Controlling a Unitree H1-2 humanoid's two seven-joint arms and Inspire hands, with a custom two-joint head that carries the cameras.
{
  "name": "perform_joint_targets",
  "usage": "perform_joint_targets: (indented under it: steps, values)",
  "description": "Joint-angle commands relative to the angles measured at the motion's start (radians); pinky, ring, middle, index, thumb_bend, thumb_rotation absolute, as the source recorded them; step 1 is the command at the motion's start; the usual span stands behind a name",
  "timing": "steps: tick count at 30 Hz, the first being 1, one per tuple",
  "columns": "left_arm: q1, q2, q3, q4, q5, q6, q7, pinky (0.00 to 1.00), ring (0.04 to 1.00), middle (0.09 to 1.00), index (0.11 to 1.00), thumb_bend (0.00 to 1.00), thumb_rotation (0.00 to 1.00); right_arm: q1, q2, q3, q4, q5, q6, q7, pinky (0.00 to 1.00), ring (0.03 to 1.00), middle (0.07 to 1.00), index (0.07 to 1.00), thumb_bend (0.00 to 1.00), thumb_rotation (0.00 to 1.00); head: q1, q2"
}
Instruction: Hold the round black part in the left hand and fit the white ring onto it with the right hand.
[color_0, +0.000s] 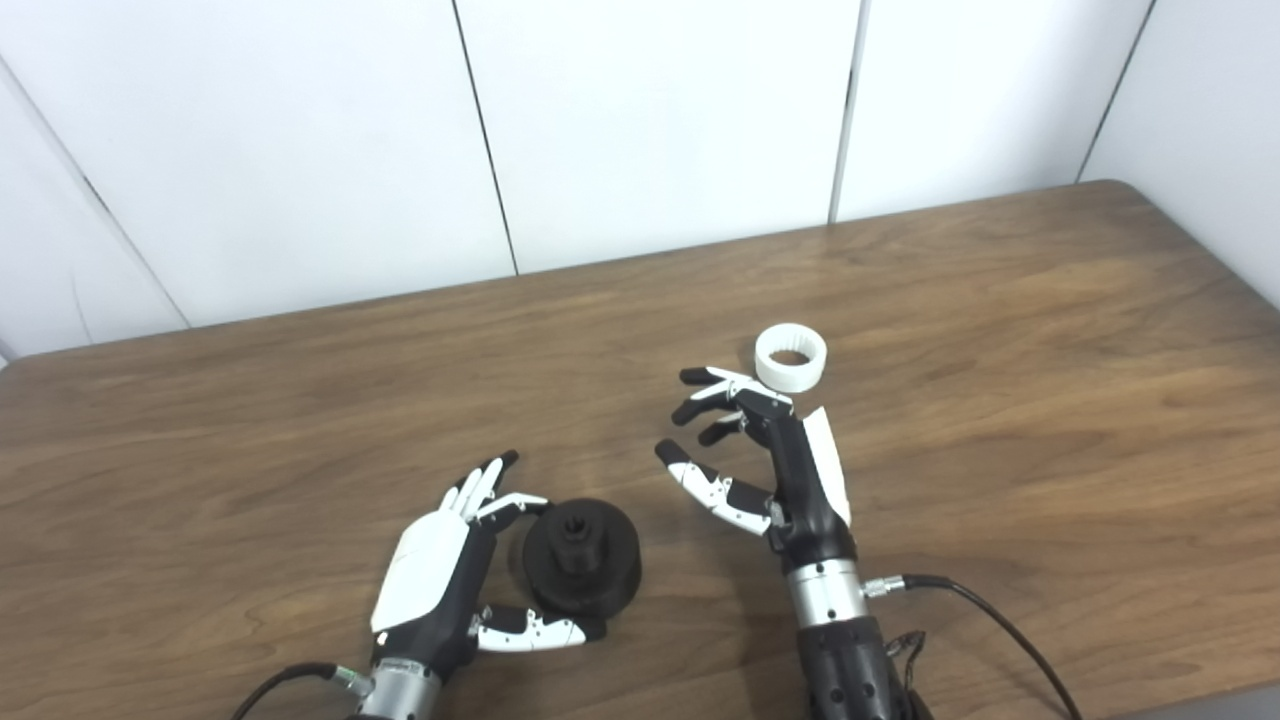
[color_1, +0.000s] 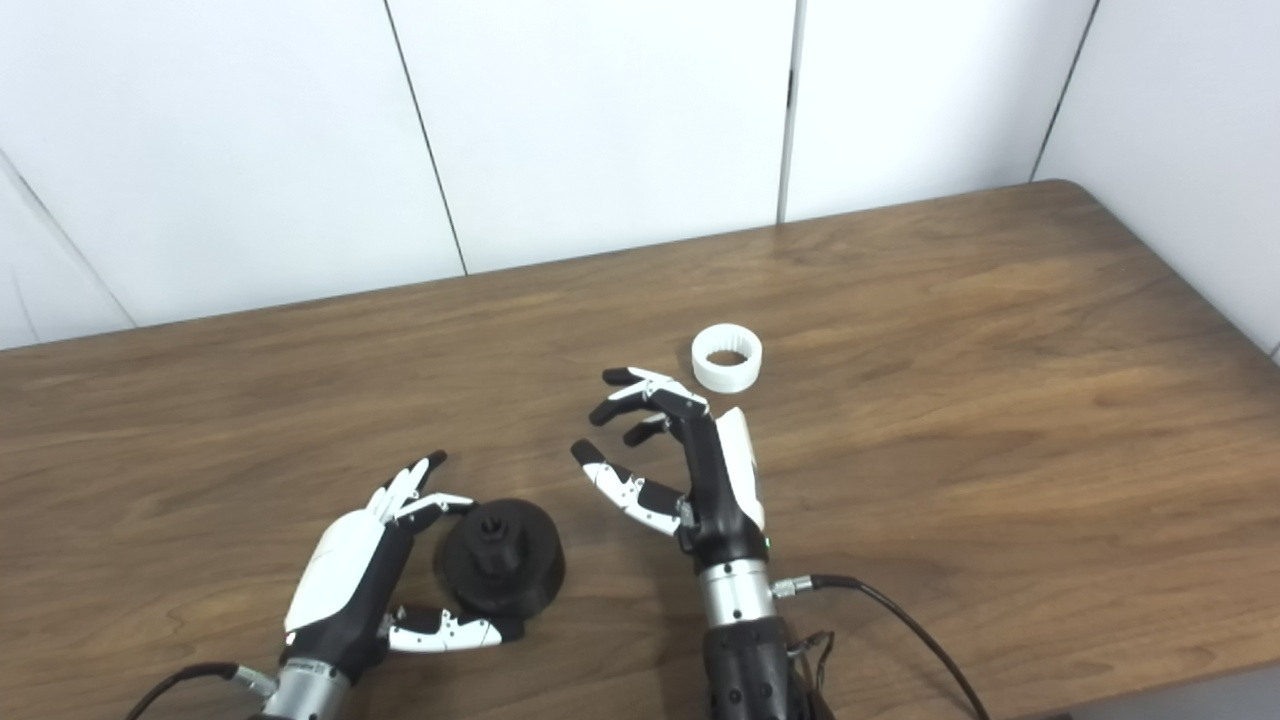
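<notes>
The round black part (color_0: 582, 567) lies on the wooden table (color_0: 1050, 400) at the lower left, with a small hub on top. My left hand (color_0: 450, 560) is open and cups around its left side, thumb under its near edge and fingers at its far edge; I cannot tell if they touch. The white ring (color_0: 790, 357) lies flat on the table, right of centre. My right hand (color_0: 750, 450) is open with curled fingers, just short of the ring on its near left, holding nothing.
White wall panels stand behind the table's far edge. The table's right edge (color_0: 1240, 260) runs diagonally at the far right. A black cable (color_0: 985, 610) trails from my right wrist across the near table.
</notes>
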Motion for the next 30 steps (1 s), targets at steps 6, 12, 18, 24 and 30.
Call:
perform_joint_targets:
  steps: [6, 12, 18, 24, 30]
  values:
    - [-0.015, 0.005, 0.010, -0.010, 0.002, -0.023, 0.008, 1.00, 1.000, 1.000, 0.650, 0.97, 0.34, -0.081, -0.136, -0.049, -0.085, -0.113, 0.095, 0.055, 0.58, 0.702, 0.753, 0.498, 0.50, 0.15, -0.007, -0.002]
    - [-0.014, 0.000, 0.009, -0.010, 0.002, -0.021, 0.006, 1.00, 1.000, 1.000, 0.651, 0.96, 0.34, -0.139, -0.220, -0.065, -0.134, -0.246, 0.236, 0.100, 0.61, 0.742, 0.780, 0.499, 0.50, 0.15, -0.014, -0.002]
    - [-0.014, -0.007, 0.007, -0.006, 0.003, -0.023, 0.007, 1.00, 1.000, 1.000, 0.651, 0.96, 0.33, -0.195, -0.284, -0.089, -0.142, -0.330, 0.309, 0.126, 0.63, 0.770, 0.796, 0.499, 0.50, 0.15, -0.007, -0.004]
    - [-0.013, -0.008, 0.004, 0.001, 0.010, -0.030, 0.015, 1.00, 1.000, 1.000, 0.650, 0.96, 0.33, -0.252, -0.342, -0.107, -0.112, -0.343, 0.344, 0.144, 0.64, 0.795, 0.815, 0.499, 0.50, 0.16, -0.003, -0.005]
    - [-0.010, -0.012, 0.003, 0.000, 0.009, -0.031, 0.017, 1.00, 1.000, 1.000, 0.650, 0.96, 0.33, -0.302, -0.405, -0.094, -0.074, -0.356, 0.386, 0.216, 0.74, 0.880, 0.903, 0.754, 0.68, 0.38, 0.009, -0.004]
